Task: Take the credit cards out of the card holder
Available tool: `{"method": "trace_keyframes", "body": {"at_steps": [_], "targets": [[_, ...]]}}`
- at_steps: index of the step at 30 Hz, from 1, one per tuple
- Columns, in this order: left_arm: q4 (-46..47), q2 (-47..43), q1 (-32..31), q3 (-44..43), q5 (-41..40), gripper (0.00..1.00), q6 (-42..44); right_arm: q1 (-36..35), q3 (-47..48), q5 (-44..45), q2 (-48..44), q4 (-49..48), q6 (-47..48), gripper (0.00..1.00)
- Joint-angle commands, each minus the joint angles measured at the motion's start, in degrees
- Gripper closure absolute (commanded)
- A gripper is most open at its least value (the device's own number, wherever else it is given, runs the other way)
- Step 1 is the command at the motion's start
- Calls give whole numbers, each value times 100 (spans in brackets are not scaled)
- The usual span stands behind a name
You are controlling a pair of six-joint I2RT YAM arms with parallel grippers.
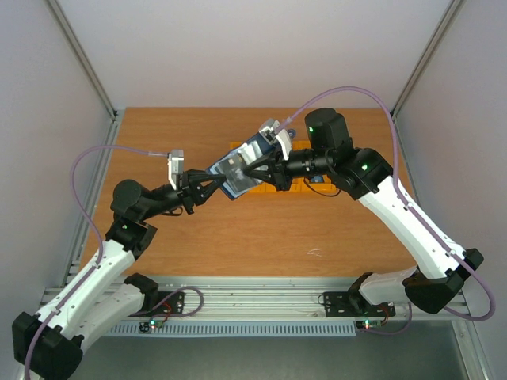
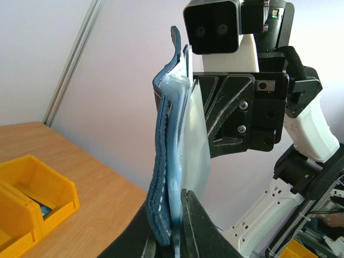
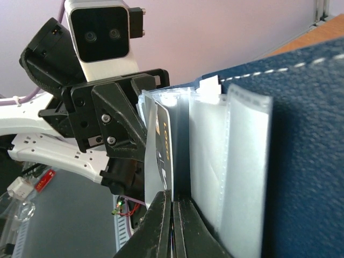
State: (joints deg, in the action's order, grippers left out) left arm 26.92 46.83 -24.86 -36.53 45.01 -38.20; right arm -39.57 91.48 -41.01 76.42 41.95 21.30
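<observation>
The dark navy card holder [image 1: 238,168] hangs open above the middle of the table, held between both arms. My left gripper [image 1: 207,187] is shut on its lower-left edge; in the left wrist view the holder [image 2: 164,177] stands edge-on between the black fingers [image 2: 196,215]. My right gripper [image 1: 252,170] comes in from the right. In the right wrist view its jaws [image 3: 173,201] are shut on the bottom edge of a black card with gold lettering [image 3: 165,153], which stands among the holder's clear sleeves [image 3: 236,161]. No other card shows.
Orange plastic bins [image 1: 299,184] sit on the wooden table [image 1: 261,237] under the right gripper; they also show at the lower left of the left wrist view [image 2: 32,199]. Grey walls and metal frame posts [image 1: 83,63] surround the table.
</observation>
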Motion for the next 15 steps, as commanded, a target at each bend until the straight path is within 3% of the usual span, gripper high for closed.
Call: {"method": "trace_keyframes", "body": {"at_steps": [1, 5, 9, 15], "targets": [[336, -17, -27, -153, 19, 89, 57, -104, -26, -376, -65, -357, -143, 99], [324, -24, -27, -145, 57, 86, 73, -100, 10, -336, -44, -379, -179, 99], [231, -49, -27, -130, 69, 99, 148, -103, 33, -150, -134, -260, -91, 99], [45, -99, -27, -103, 7, 100, 292, 205, -27, 69, -471, 135, 120, 99]]}}
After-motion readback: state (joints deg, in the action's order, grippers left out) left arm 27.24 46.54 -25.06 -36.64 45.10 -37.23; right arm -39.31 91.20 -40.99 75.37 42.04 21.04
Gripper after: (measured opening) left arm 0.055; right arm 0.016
